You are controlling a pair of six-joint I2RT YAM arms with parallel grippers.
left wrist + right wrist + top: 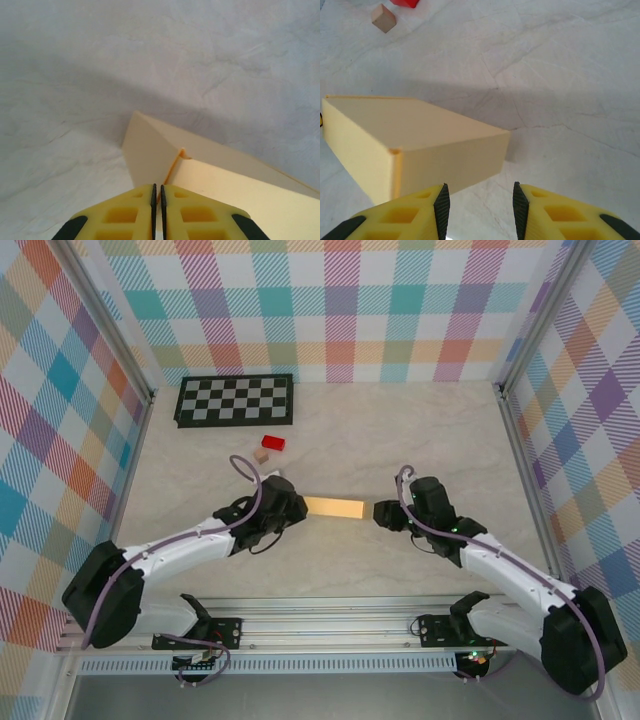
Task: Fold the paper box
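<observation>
**Overhead view.** A shallow, closed, yellow-orange cardboard paper box (333, 507) stands on a long edge near the middle of the pale marbled bench (420, 440). Its long axis runs left to right between the two arms. The left hand (296, 508) meets the box's left end, and the right hand (379, 514) sits just beside its right end. Farther back stands a small red block (273, 442) with a tiny tan cube (261, 455) just in front of it. A black-and-white checkerboard (235, 400) lies at the foot of the rear plaid wall (340, 300), well apart from the box.

**Left wrist view.** The yellow fingers (125, 215) are pressed together, with only a hairline slit between them. Their tips are at the box's end panel, where an orange seam runs down toward the slit. Whether a cardboard edge is nipped there cannot be told.

**Right wrist view.** The fingers (415, 215) are spread wide, with bare bench between them and nothing held. The box lies ahead and to the view's left, and the finger on that side overlaps its lower edge. Whether the two touch cannot be told. The cube and block appear at the upper left.
</observation>
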